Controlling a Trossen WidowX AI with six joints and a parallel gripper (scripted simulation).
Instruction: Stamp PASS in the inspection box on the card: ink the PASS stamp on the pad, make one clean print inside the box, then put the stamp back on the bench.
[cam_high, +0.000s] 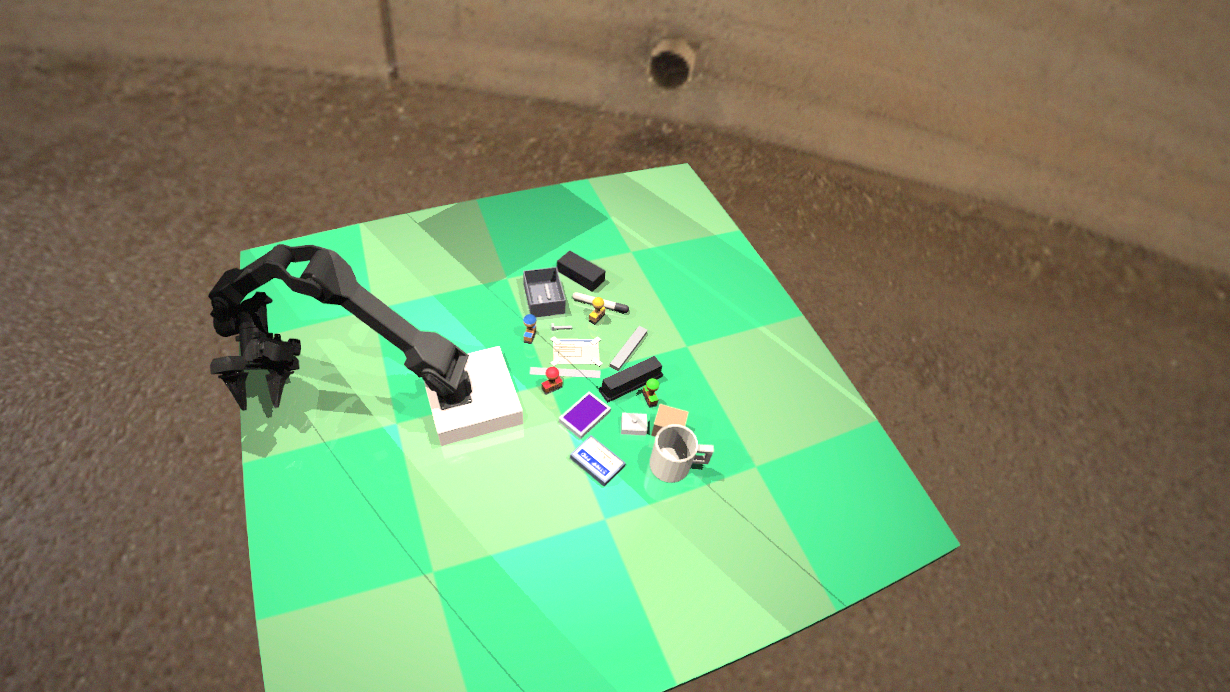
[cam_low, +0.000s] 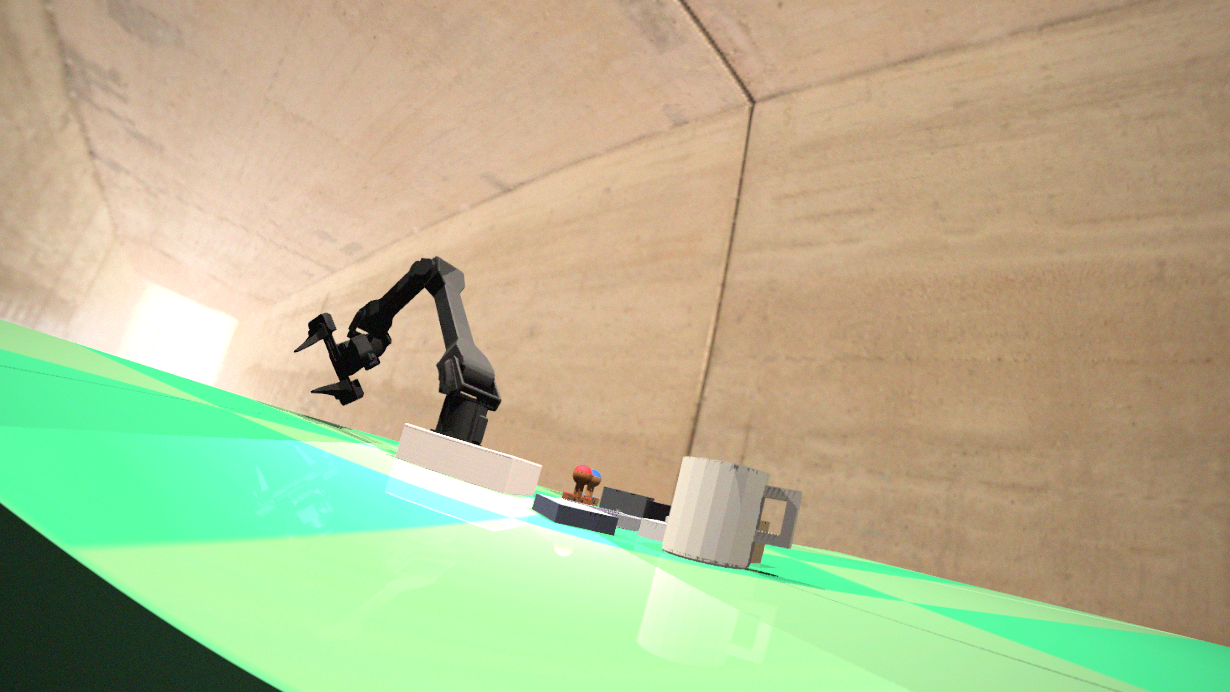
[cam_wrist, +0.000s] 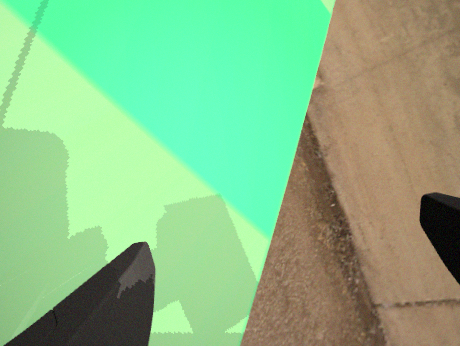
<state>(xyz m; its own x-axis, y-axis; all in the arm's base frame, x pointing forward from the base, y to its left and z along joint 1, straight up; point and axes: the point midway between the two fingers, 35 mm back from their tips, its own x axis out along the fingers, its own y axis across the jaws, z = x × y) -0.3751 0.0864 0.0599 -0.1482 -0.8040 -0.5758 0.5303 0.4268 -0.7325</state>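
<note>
My gripper (cam_high: 258, 408) (cam_low: 305, 370) (cam_wrist: 289, 232) is open and empty, raised at the mat's left edge, far from the stamps. Four small stamps with coloured knobs stand apart: red (cam_high: 552, 378) (cam_low: 582, 475), blue (cam_high: 529, 327), yellow (cam_high: 597, 309) and green (cam_high: 651, 391). Which one reads PASS cannot be told. The card (cam_high: 591, 359) lies flat among them; its inspection box is too small to make out. The purple ink pad (cam_high: 585, 414) lies open in front of the red stamp. Its blue-and-white lid (cam_high: 597, 460) lies nearby.
A mug (cam_high: 673, 460) (cam_low: 716, 512) stands front right, by an orange block (cam_high: 670, 418) and a small white block (cam_high: 634, 424). A black bar (cam_high: 632, 378), grey bar (cam_high: 628, 347), marker (cam_high: 588, 298), open grey box (cam_high: 544, 305) and black block (cam_high: 580, 270) lie around the card.
</note>
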